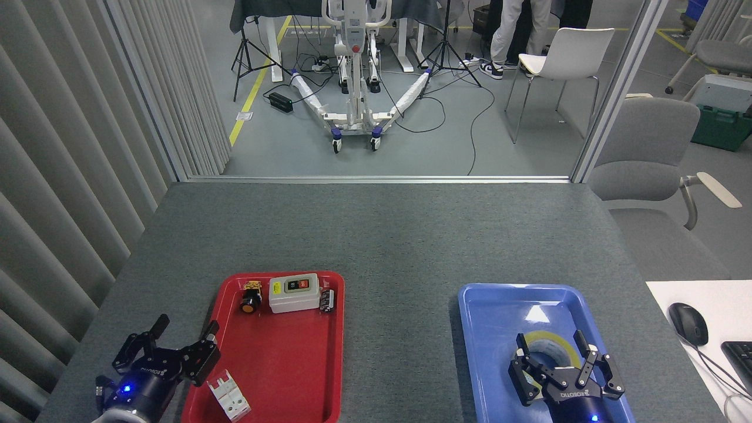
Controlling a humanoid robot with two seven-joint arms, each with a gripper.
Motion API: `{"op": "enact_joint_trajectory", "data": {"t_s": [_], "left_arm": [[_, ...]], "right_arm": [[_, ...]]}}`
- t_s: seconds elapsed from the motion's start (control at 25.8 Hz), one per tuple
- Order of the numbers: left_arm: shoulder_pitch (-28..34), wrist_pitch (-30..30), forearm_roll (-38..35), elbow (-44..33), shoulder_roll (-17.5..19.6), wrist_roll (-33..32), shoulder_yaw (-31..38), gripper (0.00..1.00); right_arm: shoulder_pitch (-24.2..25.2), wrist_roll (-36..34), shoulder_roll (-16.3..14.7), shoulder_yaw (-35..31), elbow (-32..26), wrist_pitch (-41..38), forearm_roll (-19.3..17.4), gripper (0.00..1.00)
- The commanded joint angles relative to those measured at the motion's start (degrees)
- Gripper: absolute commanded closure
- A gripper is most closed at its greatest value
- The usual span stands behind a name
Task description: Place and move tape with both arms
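Lying flat in the blue tray [470, 305], the tape [549, 346] sits at the right gripper's [552, 355] spread fingers, though whether they grip it I cannot tell. Left of the red tray [335, 352], well away from the blue tray, the left gripper [183, 330] hangs wide open, empty.

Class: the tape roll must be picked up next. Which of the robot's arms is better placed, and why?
Right. The right gripper is already at the tape in the blue tray; the left gripper is beside the red tray.
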Motion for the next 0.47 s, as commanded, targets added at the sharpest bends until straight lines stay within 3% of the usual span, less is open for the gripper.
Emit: {"op": "enact_joint_trajectory", "data": {"t_s": [0.0, 0.43], "left_arm": [[0.0, 0.0, 0.0, -0.1, 0.0, 0.0, 0.0, 0.00], [2.2, 0.3, -0.1, -2.6, 0.3, 2.1, 1.8, 0.00]], "right_arm": [[0.3, -0.2, 0.2, -0.1, -0.1, 0.1, 0.0, 0.00], [0.3, -0.2, 0.3, -0.3, -0.1, 0.2, 0.0, 0.00]]}}
